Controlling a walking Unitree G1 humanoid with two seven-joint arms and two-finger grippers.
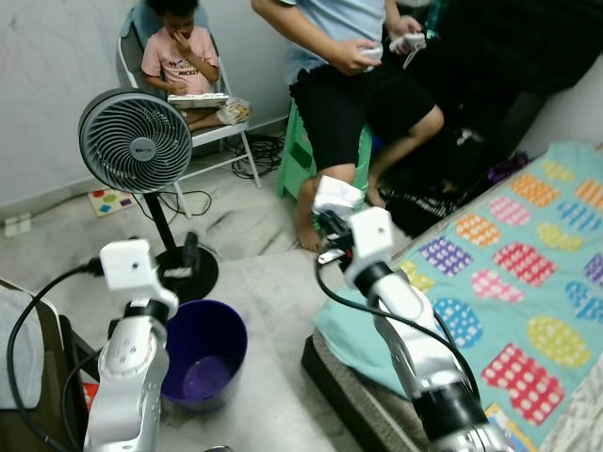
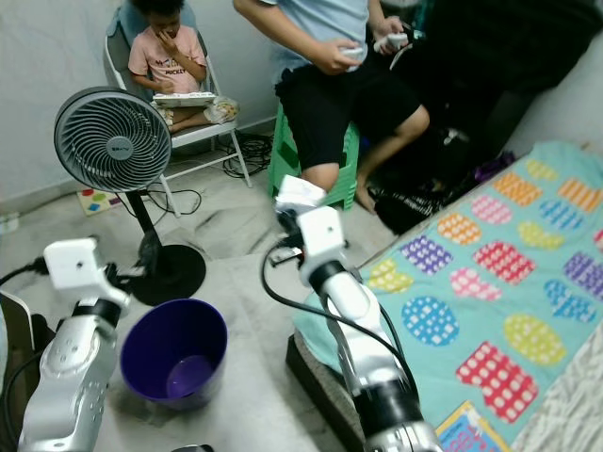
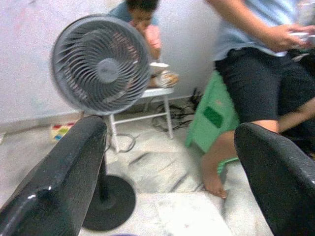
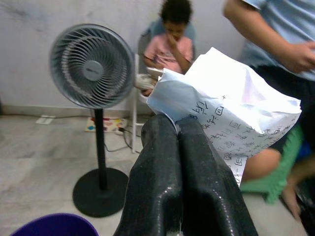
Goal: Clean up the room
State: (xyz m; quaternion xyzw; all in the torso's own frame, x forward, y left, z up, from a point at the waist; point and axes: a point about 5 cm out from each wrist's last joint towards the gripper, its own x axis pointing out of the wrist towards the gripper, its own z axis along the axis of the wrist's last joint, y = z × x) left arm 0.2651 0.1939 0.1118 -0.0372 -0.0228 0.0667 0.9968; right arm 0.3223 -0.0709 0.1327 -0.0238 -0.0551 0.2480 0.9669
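My right gripper (image 4: 177, 130) is shut on a crumpled white paper (image 4: 231, 113) with handwriting; the same paper (image 1: 336, 193) sticks out above the raised right arm, over the floor by the bed edge. A purple bucket (image 1: 203, 353) stands on the floor to the left and below it, with nothing in it. My left gripper (image 3: 170, 162) is open and holds nothing; its black fingers (image 3: 59, 177) frame the floor in front of the fan. The left arm (image 1: 132, 330) rises beside the bucket's left rim.
A grey pedestal fan (image 1: 135, 141) stands behind the bucket. A person sits on a white chair (image 1: 226, 132) at the back, another on a green stool (image 1: 301, 155). A bed with a dotted teal sheet (image 1: 528, 273) fills the right. Cables (image 1: 259, 151) lie by the wall.
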